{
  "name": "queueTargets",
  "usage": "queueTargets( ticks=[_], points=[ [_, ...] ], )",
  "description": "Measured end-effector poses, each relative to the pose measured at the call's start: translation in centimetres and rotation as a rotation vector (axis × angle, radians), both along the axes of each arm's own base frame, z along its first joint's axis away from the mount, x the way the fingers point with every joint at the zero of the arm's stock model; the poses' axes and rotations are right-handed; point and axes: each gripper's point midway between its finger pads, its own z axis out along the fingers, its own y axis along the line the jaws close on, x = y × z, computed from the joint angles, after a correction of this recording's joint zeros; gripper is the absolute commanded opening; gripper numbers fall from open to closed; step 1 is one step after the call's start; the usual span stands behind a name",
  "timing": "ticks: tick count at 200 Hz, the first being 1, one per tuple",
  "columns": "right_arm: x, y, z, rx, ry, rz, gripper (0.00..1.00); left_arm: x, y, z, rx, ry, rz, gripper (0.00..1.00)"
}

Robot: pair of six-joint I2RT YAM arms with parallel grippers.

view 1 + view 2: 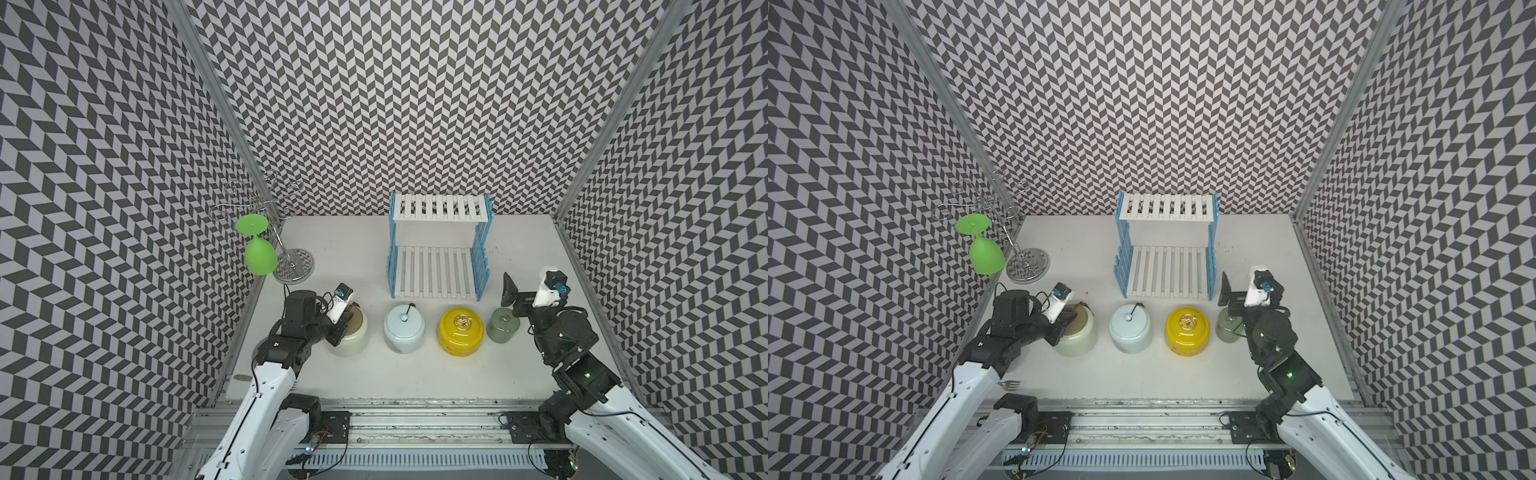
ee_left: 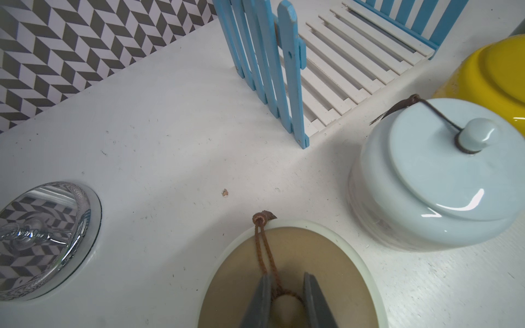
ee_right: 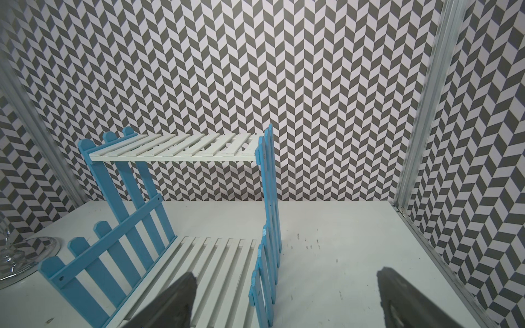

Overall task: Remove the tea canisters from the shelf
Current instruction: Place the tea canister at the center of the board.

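Front of shelf: all four tea canisters stand on table, shelf bare. My left claw pinches narrow on cream canister's lid knob; right claw wide, empty. Risk: rising now lifts lid alone.

Both top views looked steeply down from high above the near edge, sharing the whole tabletop and the shelf. Left wrist camera hung right over the cream canister, very near, facing the shelf's lower corner. Right wrist camera sat low, looking level across the shelf to the back wall.
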Motion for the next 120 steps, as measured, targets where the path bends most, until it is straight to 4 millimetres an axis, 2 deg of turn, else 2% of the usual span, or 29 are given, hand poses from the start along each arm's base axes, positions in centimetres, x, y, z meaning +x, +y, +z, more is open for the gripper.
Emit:
queueTargets(
  ticks=[61,98,110,120],
  points=[
    [0.0,0.0,0.0,0.0,-0.001,-0.002,1.0,0.8,0.3,-0.2,-0.011,-0.064,0.023,0.0],
    [0.0,0.0,0.1,0.001,-0.003,-0.002,1.0,0.7,0.4,-1.3,-0.012,-0.07,0.027,0.0],
    [0.0,-0.1,0.1,0.002,-0.004,-0.002,1.0,0.9,0.3,-1.3,-0.012,-0.082,0.025,0.04],
    [-0.1,-0.1,0.2,0.004,-0.008,-0.001,1.0,0.9,0.3,-1.3,-0.013,-0.092,0.024,0.15]
  ],
)
